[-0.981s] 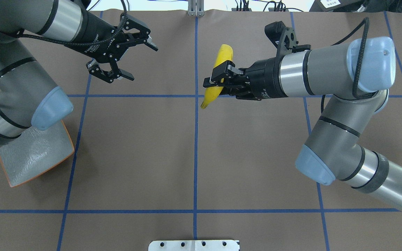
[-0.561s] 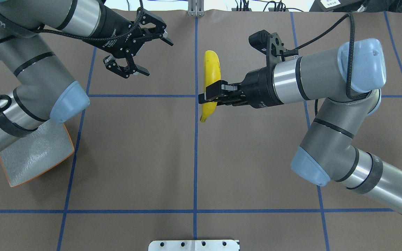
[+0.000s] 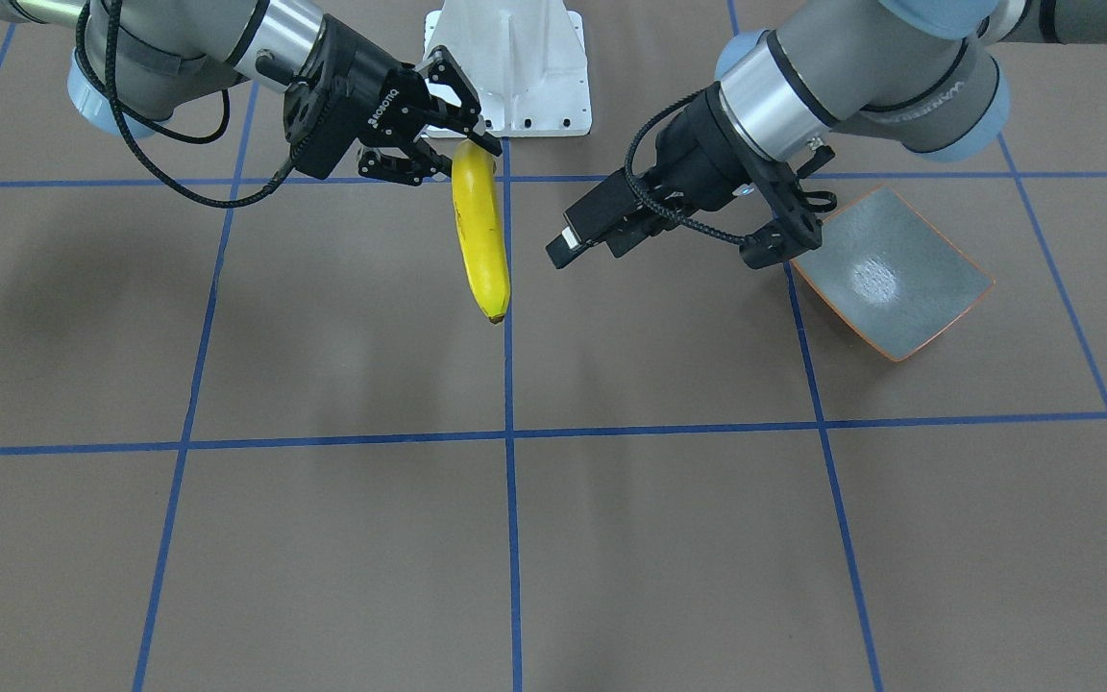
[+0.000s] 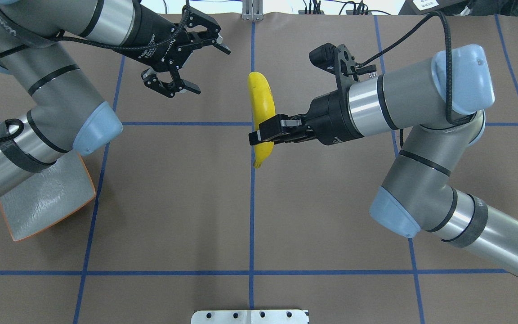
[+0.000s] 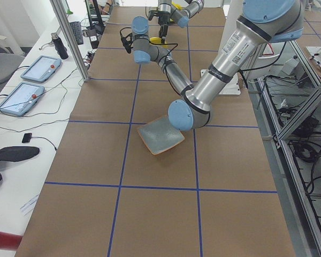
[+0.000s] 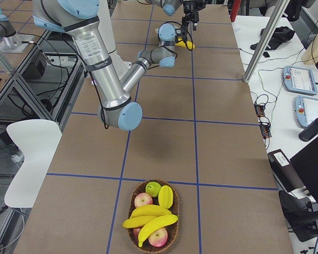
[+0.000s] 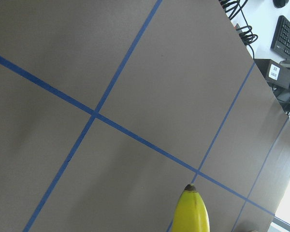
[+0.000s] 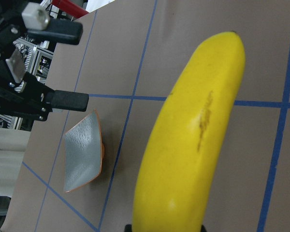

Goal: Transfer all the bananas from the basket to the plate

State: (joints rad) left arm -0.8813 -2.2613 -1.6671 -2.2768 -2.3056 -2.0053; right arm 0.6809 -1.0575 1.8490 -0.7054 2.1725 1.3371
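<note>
Banana point(image 4: 261, 105) in play: glossy yellow, gently curved, dark at the tip, a faint brown scuff on its skin, and it's pinched crosswise in the right claw point(image 4: 262, 133), most of its length jutting out past that grip. Left claw point(image 4: 209, 68) gapes wide, near the free end, not touching. Plate point(image 4: 47, 198) sits well behind that left claw.

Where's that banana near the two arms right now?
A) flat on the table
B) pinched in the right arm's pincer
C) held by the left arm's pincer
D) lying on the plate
B: the right pincer is shut on the banana, while the left pincer hangs open beside it, empty.
</note>
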